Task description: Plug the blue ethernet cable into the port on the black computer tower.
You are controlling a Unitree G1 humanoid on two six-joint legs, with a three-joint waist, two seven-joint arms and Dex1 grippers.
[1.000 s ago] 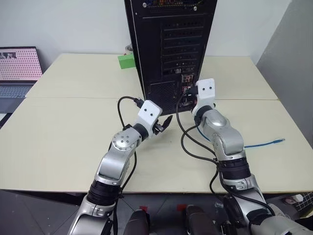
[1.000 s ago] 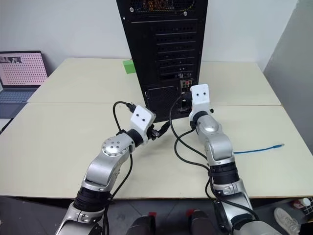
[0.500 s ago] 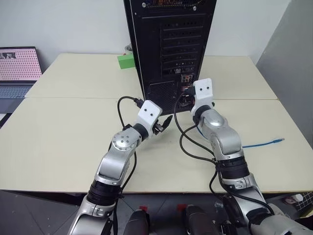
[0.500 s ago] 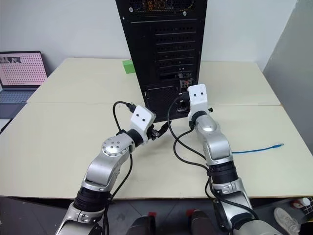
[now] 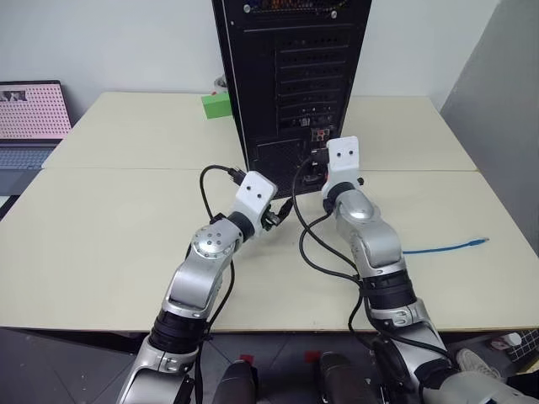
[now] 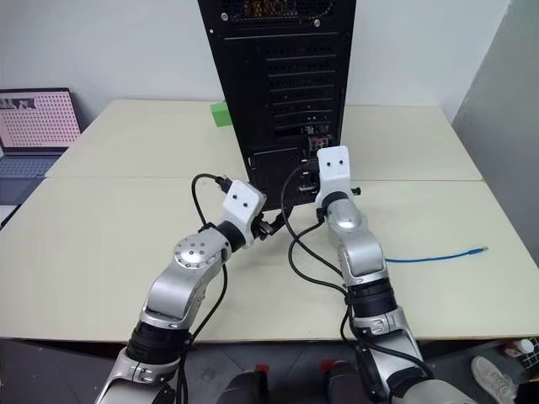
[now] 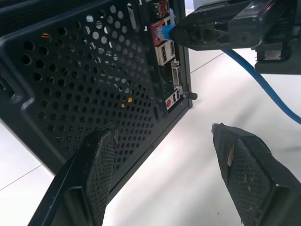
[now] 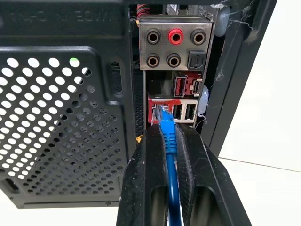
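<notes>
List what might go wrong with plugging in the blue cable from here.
1. The right claw pinches the blue cable behind its plug, right at the port; the plug could tilt and jam.
2. USB sockets sit beside that port, so a small slip may land there.
3. The cable's slack trails under the right arm and could snag.

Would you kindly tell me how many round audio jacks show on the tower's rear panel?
5 on the black metal computer tower: three in a row, black, red, black; two black beside each other in the next row. None looks hidden.
</notes>
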